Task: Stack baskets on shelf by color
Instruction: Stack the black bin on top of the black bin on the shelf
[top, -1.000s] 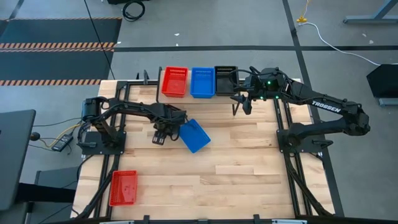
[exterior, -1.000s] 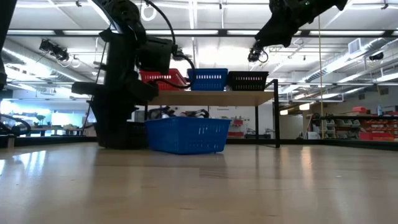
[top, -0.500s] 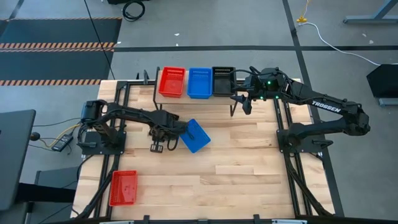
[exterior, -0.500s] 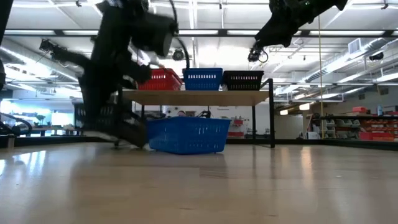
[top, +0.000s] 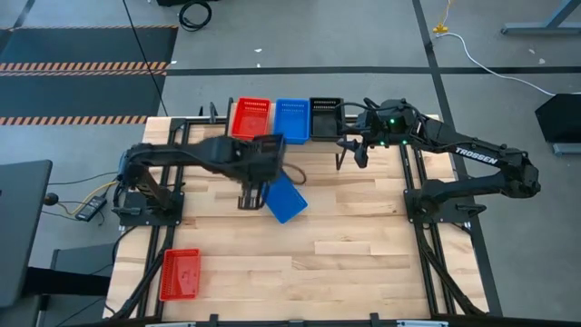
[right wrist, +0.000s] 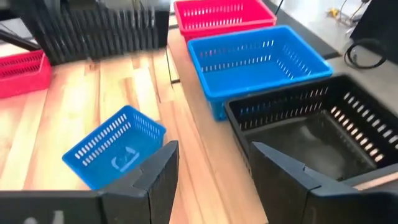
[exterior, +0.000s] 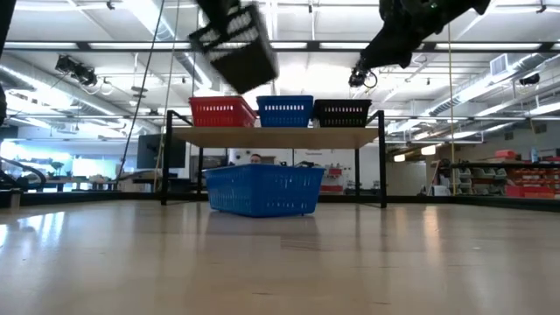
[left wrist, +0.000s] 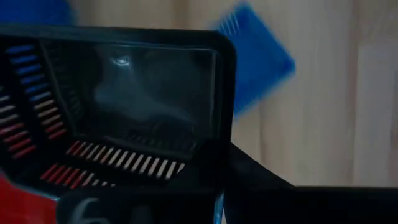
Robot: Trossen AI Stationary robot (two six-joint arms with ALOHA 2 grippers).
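Observation:
My left gripper [top: 258, 158] is shut on a black basket [exterior: 234, 44], which hangs tilted high above the table, just in front of the shelf [exterior: 276, 136]. On the shelf stand a red basket [top: 251, 116], a blue basket [top: 292, 118] and a black basket [top: 325, 116] in a row. Another blue basket [top: 286, 198] rests on its bottom on the table below my left arm. A red basket [top: 180, 272] lies at the near left. My right gripper [right wrist: 214, 174] hovers open by the shelf's right end, above the black basket [right wrist: 317, 130] there. My left gripper carries the black basket lifted clear of the table and tilted. The basket's open inside [left wrist: 149, 93] faces the wrist camera. The fingers are shut on the basket's wall [left wrist: 124, 186] at its rim.
Black frame rails [top: 413, 182] run along both sides of the wooden tabletop [top: 354, 245], and the arm bases stand on them. The table's middle and near right show bare wood. Beyond the table is an open hall with shelving.
My left gripper was open low beside the blue basket on the table. It has shut on a black basket, then swung up and toward the far edge and the shelf. The black basket is lifted clear and tilted. The blue basket has stayed in place.

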